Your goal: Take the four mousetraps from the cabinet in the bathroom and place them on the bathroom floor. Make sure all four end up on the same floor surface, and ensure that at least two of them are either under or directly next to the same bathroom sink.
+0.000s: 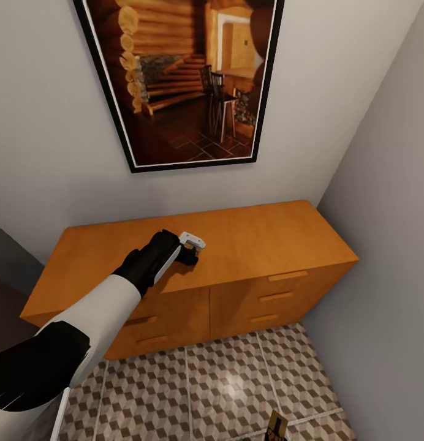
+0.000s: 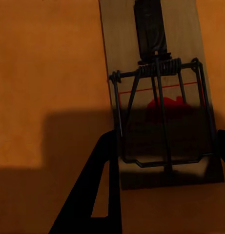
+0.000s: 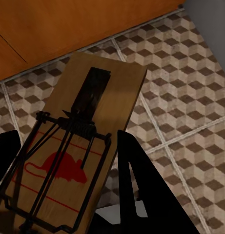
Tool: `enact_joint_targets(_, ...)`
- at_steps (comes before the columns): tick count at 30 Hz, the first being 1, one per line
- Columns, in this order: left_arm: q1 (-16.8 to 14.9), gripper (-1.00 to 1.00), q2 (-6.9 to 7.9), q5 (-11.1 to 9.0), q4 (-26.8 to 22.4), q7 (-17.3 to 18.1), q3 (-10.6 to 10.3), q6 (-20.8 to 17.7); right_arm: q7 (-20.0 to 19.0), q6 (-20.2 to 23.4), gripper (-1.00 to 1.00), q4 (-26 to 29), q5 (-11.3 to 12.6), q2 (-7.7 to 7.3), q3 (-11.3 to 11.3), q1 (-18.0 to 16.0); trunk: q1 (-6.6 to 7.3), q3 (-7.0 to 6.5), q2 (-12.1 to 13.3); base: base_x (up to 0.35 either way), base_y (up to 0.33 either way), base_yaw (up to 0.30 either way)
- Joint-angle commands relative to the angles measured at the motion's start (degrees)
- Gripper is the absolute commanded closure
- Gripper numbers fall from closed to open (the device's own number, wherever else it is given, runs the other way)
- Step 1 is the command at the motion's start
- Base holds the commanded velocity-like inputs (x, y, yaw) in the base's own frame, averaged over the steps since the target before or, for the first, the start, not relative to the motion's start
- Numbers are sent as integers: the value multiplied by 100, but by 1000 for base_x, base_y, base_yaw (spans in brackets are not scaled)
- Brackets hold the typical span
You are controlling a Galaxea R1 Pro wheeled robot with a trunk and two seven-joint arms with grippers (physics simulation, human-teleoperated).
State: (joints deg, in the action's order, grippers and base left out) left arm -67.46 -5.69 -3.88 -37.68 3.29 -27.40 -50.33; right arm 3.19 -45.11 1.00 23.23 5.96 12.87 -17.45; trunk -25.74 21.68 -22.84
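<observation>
The orange-brown cabinet (image 1: 249, 239) stands against the wall. My left gripper (image 1: 190, 257) is pressed down on its top. In the left wrist view a mousetrap (image 2: 161, 97) lies flat on the cabinet top (image 2: 49, 73), and my left gripper (image 2: 167, 141) has its fingers (image 2: 100, 195) against both long edges of the board. A second mousetrap (image 3: 92, 136) hangs tilted above the bathroom floor (image 3: 190, 97), with my right gripper (image 3: 68, 141) shut on it. That trap (image 1: 276, 424) peeks in at the lower edge of the head view. The bathroom sink is out of view.
A large framed picture (image 1: 181, 79) hangs on the wall above the cabinet. A grey side wall (image 1: 389, 245) closes in on the right, right beside the cabinet's end. The cube-patterned floor (image 1: 193, 392) stretches in front of the drawers.
</observation>
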Motion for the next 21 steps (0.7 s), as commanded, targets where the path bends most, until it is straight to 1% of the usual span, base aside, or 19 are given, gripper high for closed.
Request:
enact_joint_targets(1,-4,100,2,19,198,-12,-20,-21,33,-15,100,-4,23,1,49,-4,-4,10,-8,0,0,0)
enact_joint_targets(8,-2,100,-2,25,141,-16,-20,-21,33,-15,100,-4,22,2,51,-4,-4,10,-8,0,0,0)
enact_joint_targets(14,-3,100,-2,27,-155,-21,-20,-36,33,-15,100,-4,22,2,49,-4,-4,10,-8,0,0,0)
enact_joint_targets(21,-4,100,-2,28,-607,-29,-14,-87,33,-15,100,-4,23,2,50,-4,-4,10,-8,0,0,0)
